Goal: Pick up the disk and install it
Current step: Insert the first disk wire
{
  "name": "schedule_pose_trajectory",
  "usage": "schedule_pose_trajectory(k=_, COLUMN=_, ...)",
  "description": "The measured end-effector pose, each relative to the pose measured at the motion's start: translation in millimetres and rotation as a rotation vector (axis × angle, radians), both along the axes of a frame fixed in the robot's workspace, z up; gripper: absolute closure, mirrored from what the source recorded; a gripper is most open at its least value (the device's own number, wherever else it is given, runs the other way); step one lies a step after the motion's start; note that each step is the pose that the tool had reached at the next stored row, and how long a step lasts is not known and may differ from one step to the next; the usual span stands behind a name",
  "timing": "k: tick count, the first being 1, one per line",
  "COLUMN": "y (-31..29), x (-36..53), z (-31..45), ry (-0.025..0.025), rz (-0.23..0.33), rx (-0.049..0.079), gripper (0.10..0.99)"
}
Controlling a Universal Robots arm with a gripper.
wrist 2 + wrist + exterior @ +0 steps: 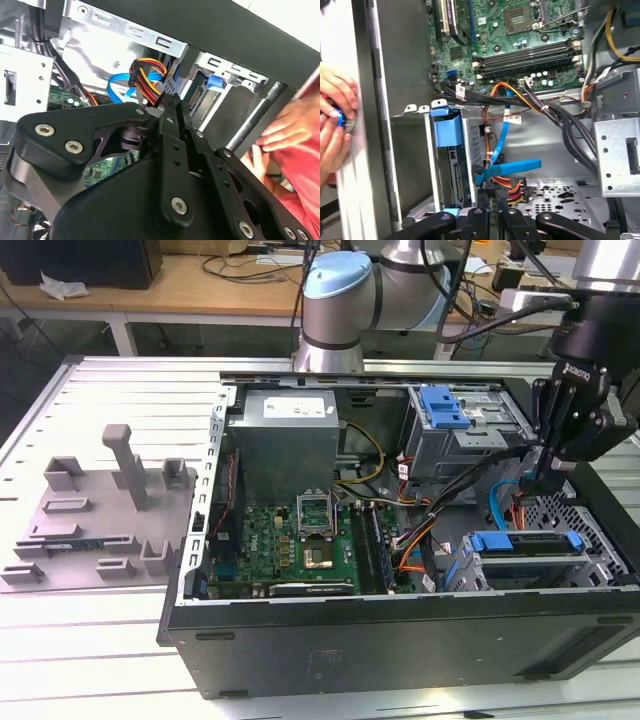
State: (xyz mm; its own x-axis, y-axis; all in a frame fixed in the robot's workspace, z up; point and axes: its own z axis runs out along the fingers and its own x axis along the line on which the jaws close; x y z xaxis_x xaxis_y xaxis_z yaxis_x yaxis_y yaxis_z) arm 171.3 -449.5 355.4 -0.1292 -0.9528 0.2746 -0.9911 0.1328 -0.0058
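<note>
A pale grey counter (pixel 90 640) of ribbed metal slats fills the foreground in the exterior view. Behind it stands a light wooden desk (pixel 200 290) on white legs (pixel 122 335), strewn with dark cables (pixel 250 265) and carrying a black box (pixel 90 260). Lighting is even and bright.

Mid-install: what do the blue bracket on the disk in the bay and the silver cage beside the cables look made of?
Blue carrier bracket: probably moulded plastic, matte, uniform colour, rounded edges. Silver drive cage: seemingly bare sheet metal, dull sheen, punched holes, folded edges.
</note>
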Motion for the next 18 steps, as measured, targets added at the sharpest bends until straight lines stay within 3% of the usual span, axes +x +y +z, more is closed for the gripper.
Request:
schedule_pose_trajectory(k=1, y=-4.2, x=0.0, z=0.0, ry=0.0000, rz=0.000, rx=0.016, gripper=0.918)
schedule_pose_trajectory(k=3, y=-9.9, x=0.0, z=0.0, ry=0.0000, rz=0.000, rx=0.027, gripper=0.918)
schedule_pose_trajectory(k=6, y=-30.2, x=0.0, z=0.0, ry=0.0000, rz=0.000, rx=0.051, gripper=0.918)
schedule_pose_trajectory(k=8, y=-39.6, x=0.0, z=0.0, ry=0.0000, rz=0.001, rx=0.064, gripper=0.918)
schedule_pose_trajectory(k=11, y=-44.4, x=0.0, z=0.0, ry=0.0001, rz=0.004, rx=0.077, gripper=0.918)
schedule_pose_trajectory(k=18, y=-52.0, x=-0.5, z=0.0, ry=0.0008, rz=0.024, rx=0.131, gripper=0.918)
